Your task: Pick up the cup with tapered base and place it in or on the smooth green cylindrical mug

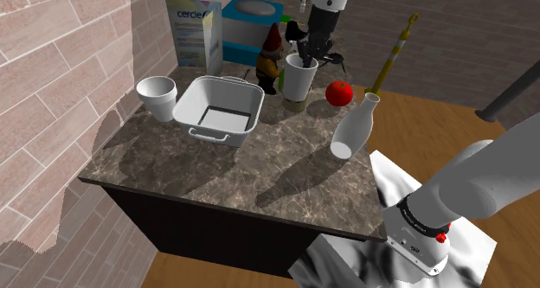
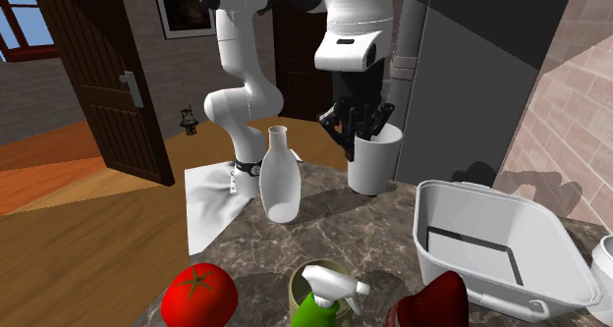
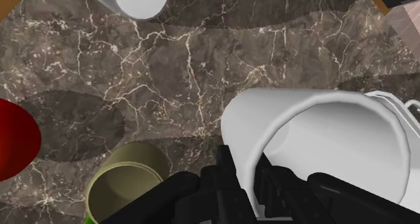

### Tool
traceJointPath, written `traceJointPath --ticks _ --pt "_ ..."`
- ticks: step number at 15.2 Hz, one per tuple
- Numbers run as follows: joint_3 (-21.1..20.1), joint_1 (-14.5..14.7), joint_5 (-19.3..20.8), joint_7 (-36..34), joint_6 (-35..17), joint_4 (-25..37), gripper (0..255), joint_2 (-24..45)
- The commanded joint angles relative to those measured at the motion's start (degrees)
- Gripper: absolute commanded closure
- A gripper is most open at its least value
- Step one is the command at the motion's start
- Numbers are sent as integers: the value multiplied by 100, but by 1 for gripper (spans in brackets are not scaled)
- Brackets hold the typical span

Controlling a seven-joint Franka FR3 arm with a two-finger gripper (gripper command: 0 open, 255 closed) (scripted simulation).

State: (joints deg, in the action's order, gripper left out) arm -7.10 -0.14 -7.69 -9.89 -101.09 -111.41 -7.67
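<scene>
black gripper (image 2: 362, 136) pinching rim of white tapered cup (image 2: 373, 168), one finger inside, cup upright at marble worktop (image 1: 216, 169), olive-green mug (image 3: 124, 189) near, at cup's 7 o'clock in second exterior view, red tomato (image 1: 339, 92) beside

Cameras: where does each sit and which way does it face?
Shoulder view: beside the stand, looking down over the table; stand and arm show.
Second exterior view: across the table, facing the arm over the tomato.
Wrist view: rides the gripper, which clasps the cup by its rim, looking down at the table.
Second exterior and wrist views share cup, tomato and green mug.
</scene>
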Motion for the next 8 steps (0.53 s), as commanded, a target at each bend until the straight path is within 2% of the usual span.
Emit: traceJointPath --ticks 1,8 --pt "109 -92 55 174 131 343 255 234" --pt "471 -446 179 814 632 1787 255 1253"
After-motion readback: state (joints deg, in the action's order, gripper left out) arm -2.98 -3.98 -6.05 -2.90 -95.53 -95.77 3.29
